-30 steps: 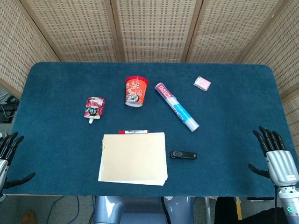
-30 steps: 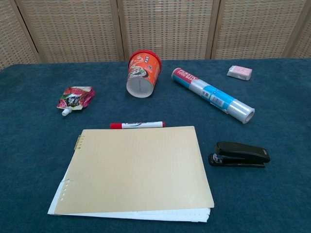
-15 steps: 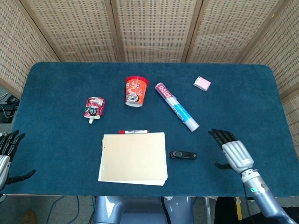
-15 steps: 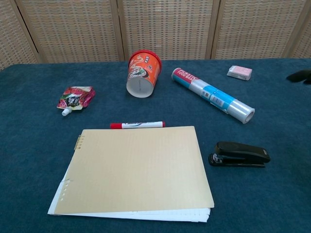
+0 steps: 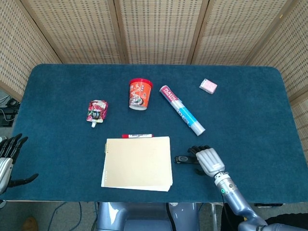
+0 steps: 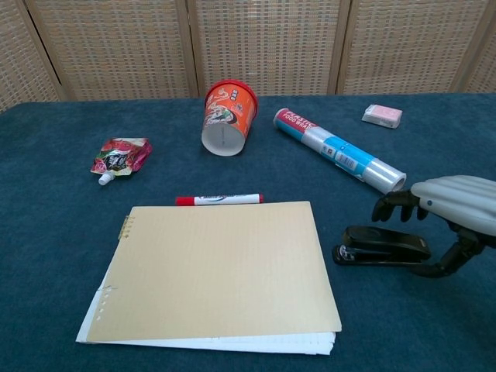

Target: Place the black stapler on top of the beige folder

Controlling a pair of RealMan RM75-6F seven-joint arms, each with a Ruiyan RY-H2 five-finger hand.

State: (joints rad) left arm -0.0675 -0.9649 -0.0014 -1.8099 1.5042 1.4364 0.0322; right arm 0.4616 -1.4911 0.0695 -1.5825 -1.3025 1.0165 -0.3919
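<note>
My right hand [image 6: 453, 203] has swung in from the table's right edge and now hangs over the black stapler [image 6: 381, 246], where half a second ago it was still well off to the stapler's right. Fingers are curled downward and spread over the stapler's right end, thumb reaching low beside its base, nothing gripped; I can't tell whether any fingertip touches it. From the head view, the same hand [image 5: 207, 160] covers the stapler's right half. My left hand [image 5: 6, 156] has stayed far left of the stapler, off the table's near-left corner, fingers apart and empty.

The stapler hasn't shifted: it lies flat on the blue table [image 6: 46, 256], just right of the beige folder [image 6: 217, 267], not touching it.

Count: one stapler, one folder, one red marker [image 6: 218, 199] just behind the folder and up-left of the stapler, one red cup [image 6: 229, 116] on its side, one plastic-wrap roll [image 6: 339, 151] behind the stapler, one pink pouch [image 6: 118, 157] far left of it, one pink eraser [image 6: 382, 115] far behind it.

The stapler's long axis runs left to right, parallel with the folder's near edge, its metal mouth pointing left toward the folder.
</note>
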